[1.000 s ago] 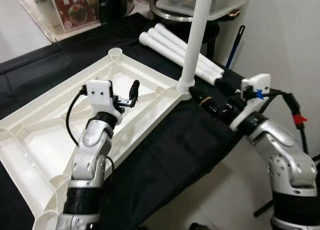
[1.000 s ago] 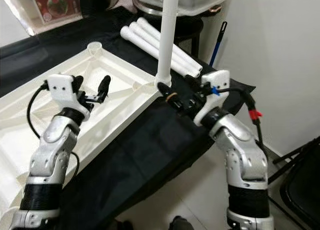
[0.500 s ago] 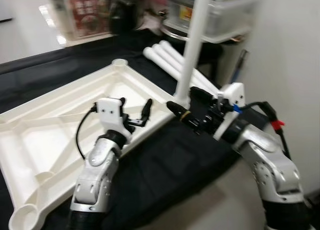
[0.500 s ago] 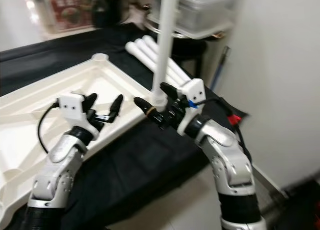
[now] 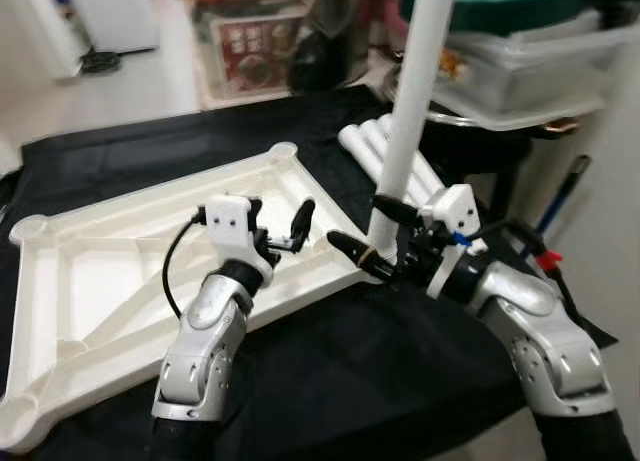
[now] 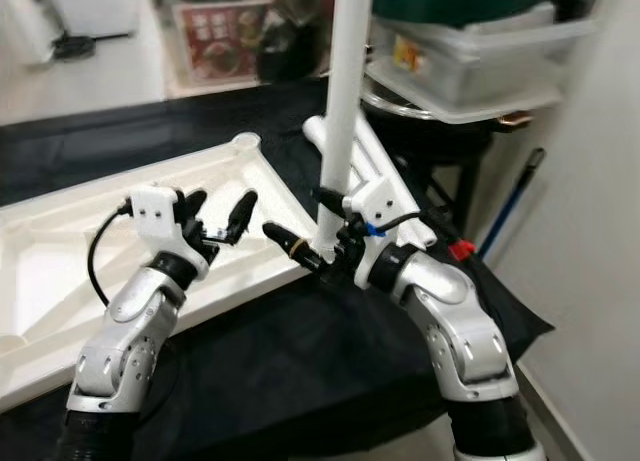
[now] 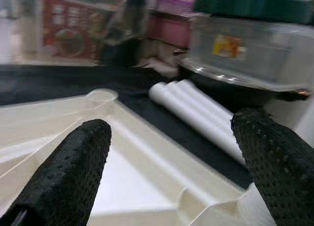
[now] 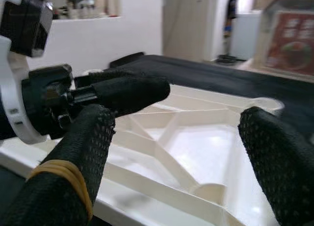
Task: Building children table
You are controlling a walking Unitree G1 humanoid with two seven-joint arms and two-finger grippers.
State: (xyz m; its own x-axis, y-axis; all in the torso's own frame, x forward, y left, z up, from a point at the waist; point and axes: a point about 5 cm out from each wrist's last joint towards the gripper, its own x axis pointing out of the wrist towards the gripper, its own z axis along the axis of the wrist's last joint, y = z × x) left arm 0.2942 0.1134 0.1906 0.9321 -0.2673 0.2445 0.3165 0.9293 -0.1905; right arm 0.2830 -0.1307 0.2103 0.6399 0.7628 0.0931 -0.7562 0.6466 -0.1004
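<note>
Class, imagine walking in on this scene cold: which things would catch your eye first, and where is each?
A white table leg stands upright in a corner socket of the upturned white tabletop, which lies on a black cloth. The right tool, fingers open, sits at the leg's base; the left tool, also open, hovers over the tabletop beside it. More white legs lie bundled behind.

upright leg [image 5: 412,131]: top cut off by the upper picture edge; its foot partly hidden behind the right gripper [image 5: 362,236]
spare legs [image 5: 375,151]: far ends hidden behind the upright leg and right arm
tabletop [image 5: 90,281]: middle covered by the left arm
boxes behind [image 5: 255,51]: print blurred (unreadable)
left wrist view: all soft, container label [image 7: 227,45] illegible
</note>
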